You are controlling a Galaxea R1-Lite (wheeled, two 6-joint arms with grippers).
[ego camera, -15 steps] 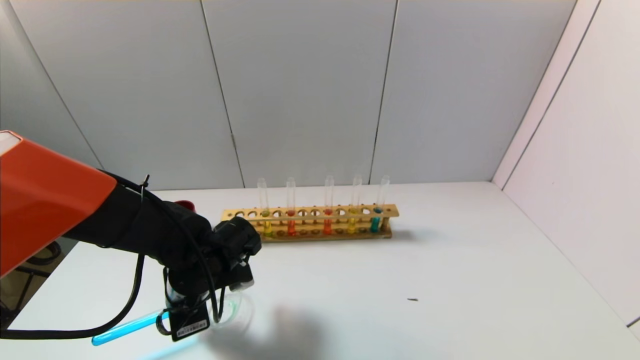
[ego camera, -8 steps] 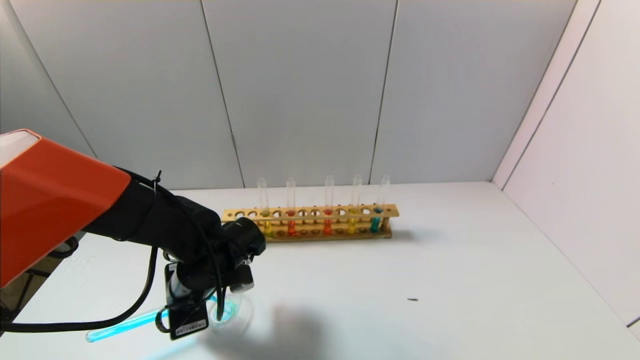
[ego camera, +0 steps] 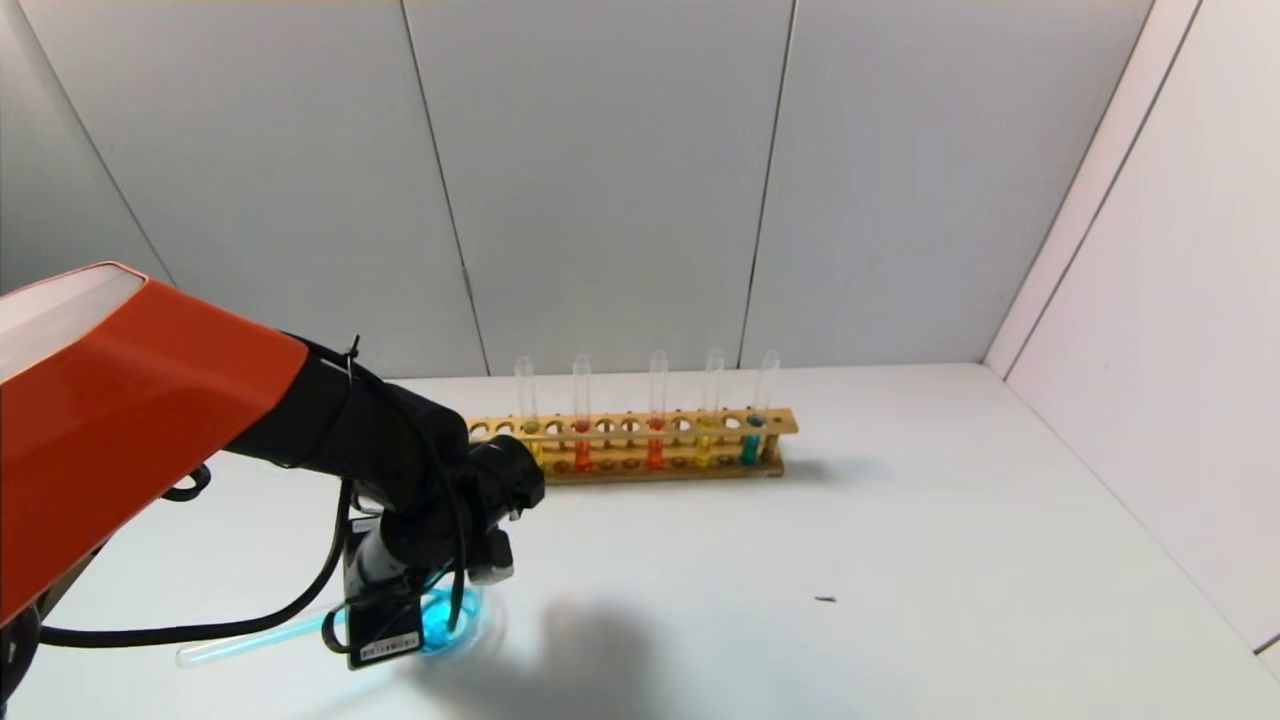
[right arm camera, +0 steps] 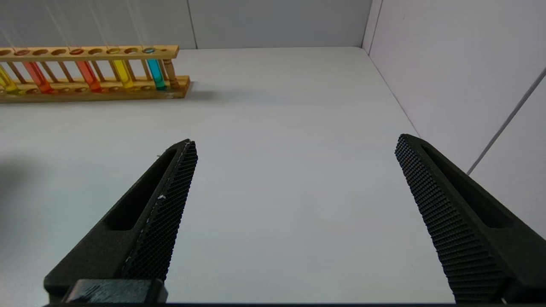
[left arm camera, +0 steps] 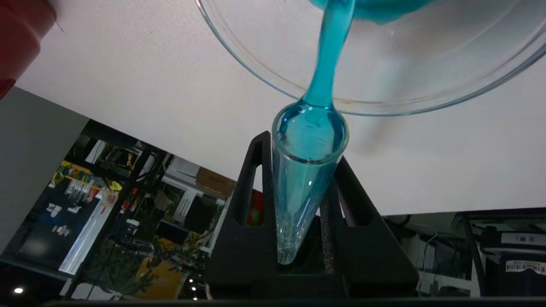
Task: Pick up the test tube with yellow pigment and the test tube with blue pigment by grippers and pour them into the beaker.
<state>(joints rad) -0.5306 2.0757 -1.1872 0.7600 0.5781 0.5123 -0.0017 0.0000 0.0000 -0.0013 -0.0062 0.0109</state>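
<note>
My left gripper [ego camera: 425, 600] is shut on the test tube with blue pigment [ego camera: 250, 640], tipped with its mouth over the beaker [ego camera: 480, 630]. In the left wrist view the tube [left arm camera: 298, 200] sits between the fingers [left arm camera: 251, 179] and a blue stream [left arm camera: 330, 51] runs from its mouth into the beaker [left arm camera: 239, 55]. Blue liquid pools in the beaker. A test tube with yellow pigment [ego camera: 708, 420] stands in the wooden rack [ego camera: 640, 445], as does a second blue tube [ego camera: 755, 425]. My right gripper [right arm camera: 294, 170] is open and empty above the table, out of the head view.
The rack [right arm camera: 98, 85] also holds another yellow tube [ego camera: 530, 425] and two orange-red tubes [ego camera: 582, 425]. A dark-red cup [left arm camera: 21, 34] stands near the beaker. A small dark speck [ego camera: 825, 599] lies on the white table [ego camera: 900, 560]. Walls close the back and right.
My left arm has tipped the blue tube further, raising its closed end. The blue liquid is running out of the tube into the beaker. The right gripper shows no change.
</note>
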